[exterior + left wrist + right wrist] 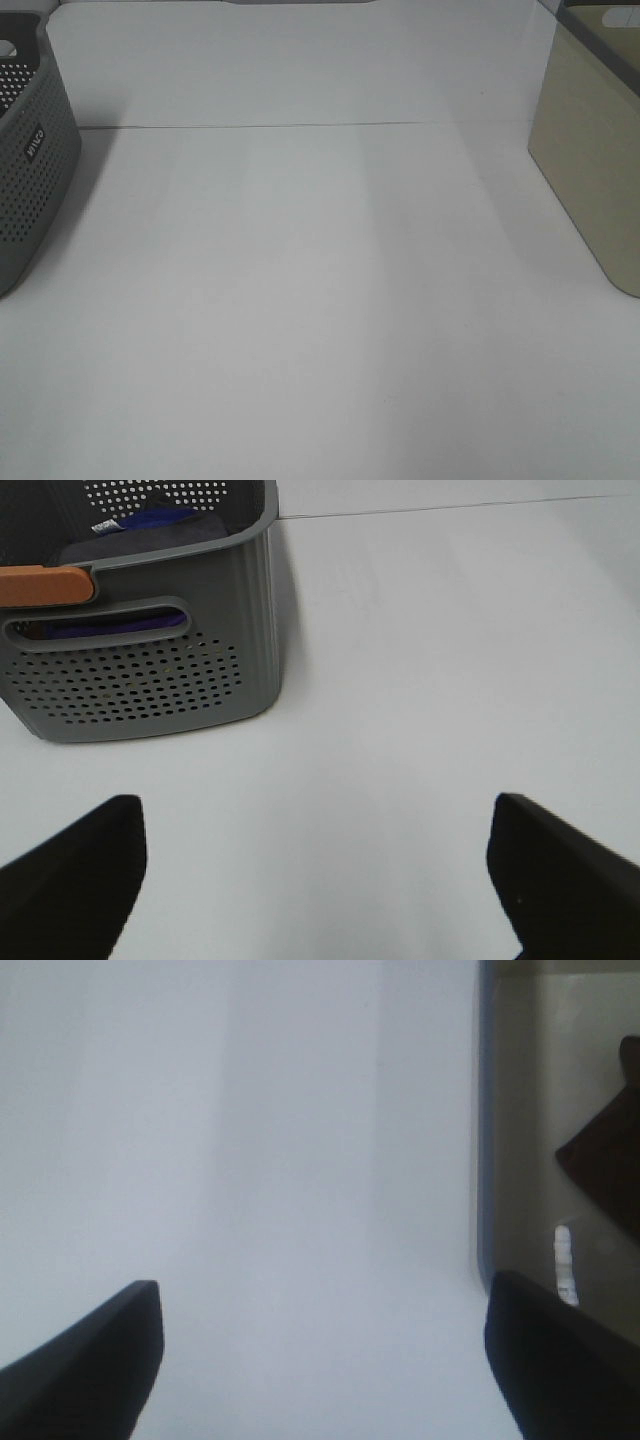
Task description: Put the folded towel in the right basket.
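Note:
The right basket (590,160) is beige with a dark rim and stands at the table's right edge. The right wrist view looks into it (520,1110); a dark brown cloth (605,1160) and a small white tag (565,1260) lie inside. I cannot tell whether this cloth is the folded towel. The left wrist view shows a dark grey and purple folded cloth (140,535) inside the grey basket (150,680). My left gripper (320,880) is open and empty over bare table in front of the grey basket. My right gripper (320,1360) is open and empty beside the beige basket. Neither gripper shows in the exterior view.
The grey perforated basket (30,160) stands at the table's left edge, with an orange handle piece (45,585) on its rim. A thin seam (300,125) crosses the white table top at the back.

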